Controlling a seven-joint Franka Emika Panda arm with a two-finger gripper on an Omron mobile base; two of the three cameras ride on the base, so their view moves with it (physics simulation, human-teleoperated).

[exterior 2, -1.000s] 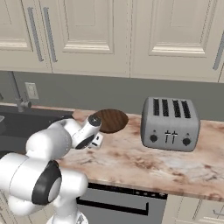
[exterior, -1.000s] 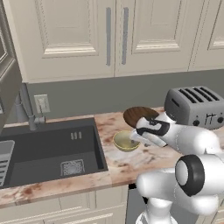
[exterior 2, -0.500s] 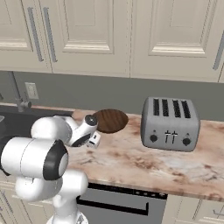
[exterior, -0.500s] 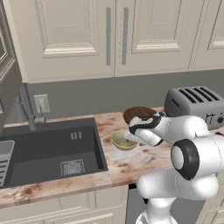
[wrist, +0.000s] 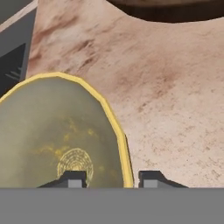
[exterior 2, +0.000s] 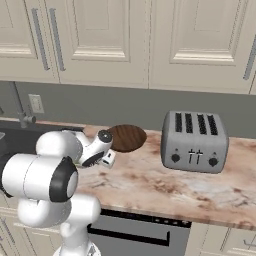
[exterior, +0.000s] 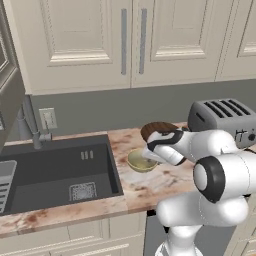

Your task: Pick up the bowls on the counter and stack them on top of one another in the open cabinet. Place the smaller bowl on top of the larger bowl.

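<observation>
Claw (wrist: 109, 178) astride smaller bowl (wrist: 57, 135) rim, one tip in/one out, grip unclear; larger bowl (wrist: 170, 11) behind.

arm (exterior: 215, 150): glossy white rounded shells | joints: dark caps

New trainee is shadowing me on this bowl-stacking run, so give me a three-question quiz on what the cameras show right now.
1. True or false: the hand has one finger inside the smaller bowl and one outside its rim.
2. Which lies nearer the sink? A) the larger bowl B) the smaller bowl C) the toaster
3. Fill in: both bowls rest on the ____.

Key
1. True: the fingers straddle the yellow rim in the hand view.
2. B
3. counter
</observation>
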